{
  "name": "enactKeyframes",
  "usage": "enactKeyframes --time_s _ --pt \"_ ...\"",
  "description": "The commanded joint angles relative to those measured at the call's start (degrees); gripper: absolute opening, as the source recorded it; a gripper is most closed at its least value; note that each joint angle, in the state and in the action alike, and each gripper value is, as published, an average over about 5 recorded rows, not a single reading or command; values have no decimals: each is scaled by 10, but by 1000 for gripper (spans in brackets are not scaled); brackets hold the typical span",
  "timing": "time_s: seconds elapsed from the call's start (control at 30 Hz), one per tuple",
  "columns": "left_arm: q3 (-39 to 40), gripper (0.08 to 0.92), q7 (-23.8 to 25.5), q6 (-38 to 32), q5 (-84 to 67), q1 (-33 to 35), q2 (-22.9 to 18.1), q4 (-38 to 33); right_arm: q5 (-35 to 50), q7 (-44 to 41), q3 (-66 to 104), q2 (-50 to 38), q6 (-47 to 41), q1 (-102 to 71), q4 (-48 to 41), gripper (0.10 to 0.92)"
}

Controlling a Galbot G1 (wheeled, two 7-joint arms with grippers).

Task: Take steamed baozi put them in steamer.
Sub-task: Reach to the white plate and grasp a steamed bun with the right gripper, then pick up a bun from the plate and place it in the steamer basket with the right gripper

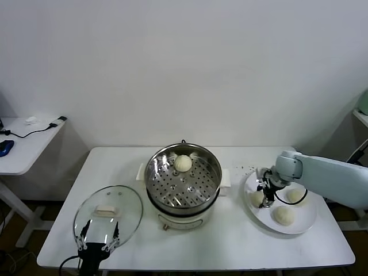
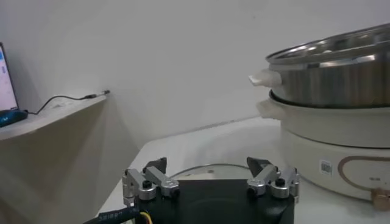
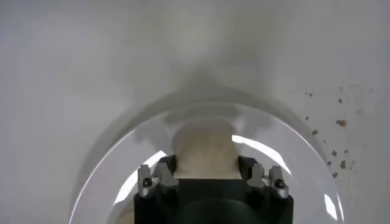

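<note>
The steamer [image 1: 156, 185] stands mid-table with one baozi [image 1: 183, 163] on its perforated tray; in the left wrist view the steamer [image 2: 341, 67] rises on its white base. Three more baozi lie on a white plate [image 1: 302, 223]: one [image 1: 295, 195] at the back, one [image 1: 283, 215] in front, and one [image 1: 255, 199] at the plate's left. My right gripper [image 1: 266, 201] is down on that left one. In the right wrist view the baozi [image 3: 204, 146] sits between the fingers [image 3: 166, 169], one at each side; my right gripper [image 3: 206, 165] is closing on it. My left gripper [image 1: 99, 237] hangs open near the table's front left.
A round glass lid [image 1: 108, 211] lies flat left of the steamer, under my left gripper [image 2: 207, 167]. Dark crumbs [image 1: 248, 169] dot the table behind the plate [image 3: 122, 159]. A white side table [image 1: 26, 144] with cables stands at far left.
</note>
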Motion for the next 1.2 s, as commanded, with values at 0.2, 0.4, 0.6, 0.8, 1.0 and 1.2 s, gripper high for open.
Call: enactKeyframes --time_s 0.2,0.4,0.6,0.8,1.0,1.2 --pt "6 823 0 2 5 0 -2 -6 73 -71 -108 6 32 276 57 653" --pt "7 823 0 5 5 2 1 -14 224 -87 -125 67 2 421 105 653" --pt "10 823 0 4 5 4 4 -19 358 -23 -89 145 -79 446 204 653" --pt "10 823 0 3 5 3 3 -22 405 56 -80 233 -133 382 246 653" --pt "8 823 0 4 4 -3 -1 -24 422 142 -70 306 -177 293 210 651" --pt "9 823 1 6 4 -11 -4 -22 381 149 -60 360 -181 227 115 653"
